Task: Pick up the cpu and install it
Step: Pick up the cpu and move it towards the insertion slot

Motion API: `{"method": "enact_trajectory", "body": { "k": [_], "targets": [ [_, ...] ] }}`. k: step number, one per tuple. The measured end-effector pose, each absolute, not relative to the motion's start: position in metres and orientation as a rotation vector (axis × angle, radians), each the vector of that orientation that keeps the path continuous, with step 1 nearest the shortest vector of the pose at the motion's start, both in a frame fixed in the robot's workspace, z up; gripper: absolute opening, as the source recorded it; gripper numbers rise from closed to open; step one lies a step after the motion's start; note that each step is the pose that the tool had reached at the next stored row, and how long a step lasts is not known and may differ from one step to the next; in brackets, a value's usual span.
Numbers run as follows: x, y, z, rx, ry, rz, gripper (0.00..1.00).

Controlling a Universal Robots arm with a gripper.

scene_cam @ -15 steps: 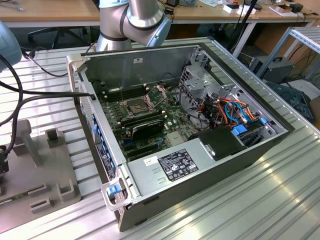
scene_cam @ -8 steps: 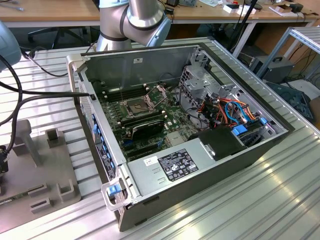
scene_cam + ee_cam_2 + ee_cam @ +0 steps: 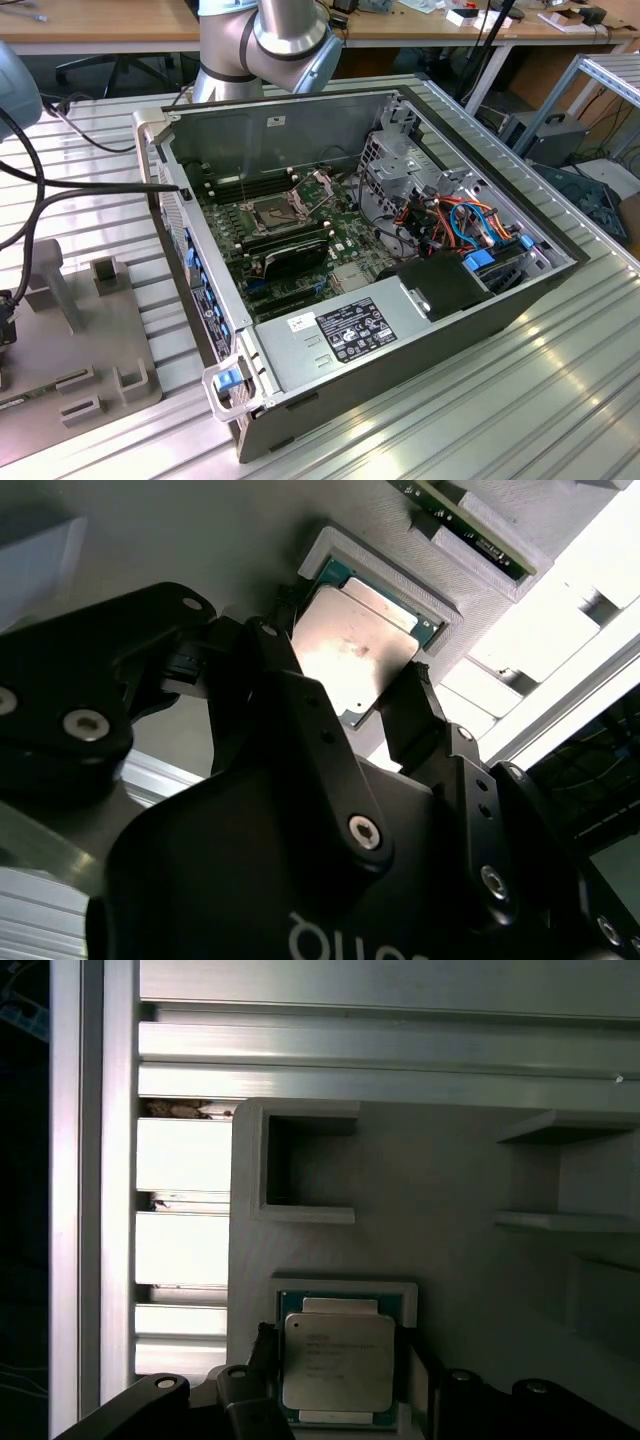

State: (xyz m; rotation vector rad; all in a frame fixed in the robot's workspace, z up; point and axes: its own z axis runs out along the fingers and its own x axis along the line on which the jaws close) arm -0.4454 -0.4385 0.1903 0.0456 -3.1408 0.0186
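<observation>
Black tool [image 3: 350, 652] hangs just over the grey holder [image 3: 450, 1190], at both sides of the cpu [image 3: 337, 1362], which lies flat in a square recess of this holder. Whether the tool is clenched on it, I cannot tell. Under the holder is the ribbed bench [image 3: 185, 1155].

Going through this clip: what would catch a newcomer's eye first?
The open computer case sits in the middle of the exterior view, green board and coloured cables bared. Then, in both wrist views, the silver-topped cpu lying in a recess of a grey holder, with the black pincer straddling it.
</observation>
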Motion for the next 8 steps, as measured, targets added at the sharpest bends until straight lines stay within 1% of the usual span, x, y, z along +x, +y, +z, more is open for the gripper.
{"method": "enact_trajectory", "body": {
  "k": [8],
  "targets": [
    [-0.4454,-0.4385,0.1902,0.046,-3.141,0.019,0.61]
  ]
}}
